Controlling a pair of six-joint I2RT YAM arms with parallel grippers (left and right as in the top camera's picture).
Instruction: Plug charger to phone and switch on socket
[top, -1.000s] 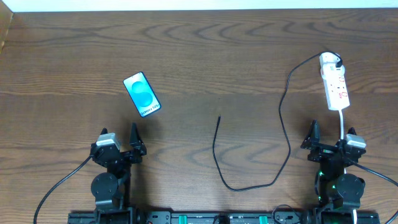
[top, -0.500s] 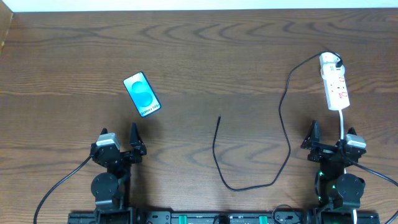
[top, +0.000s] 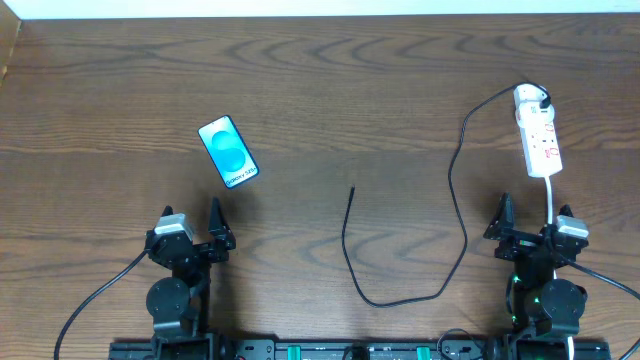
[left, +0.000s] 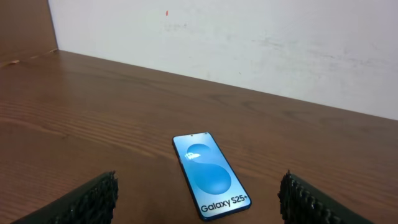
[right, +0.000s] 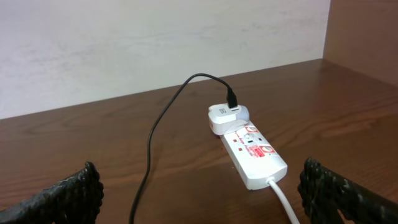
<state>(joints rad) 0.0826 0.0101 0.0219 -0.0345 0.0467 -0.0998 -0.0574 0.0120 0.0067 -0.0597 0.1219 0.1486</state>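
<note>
Nothing moved. Left gripper (top: 190, 222), right gripper (top: 533, 218) wide, empty. Phone (top: 228, 152) ten o'clock of charger (top: 352, 195) tip; thin plug could slip, pushing phone.

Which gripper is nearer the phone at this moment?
Left. The left gripper sits open just short of the phone, facing it; the right gripper is far off on the other side, by the power strip.

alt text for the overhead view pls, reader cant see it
Wooden table from above: a blue-screened phone lies left of centre, a white socket strip at right, and a thin black charger cable loops from the socket to a loose tip mid-table. The left gripper and right gripper sit at the near edge, jaws open and empty.
</note>
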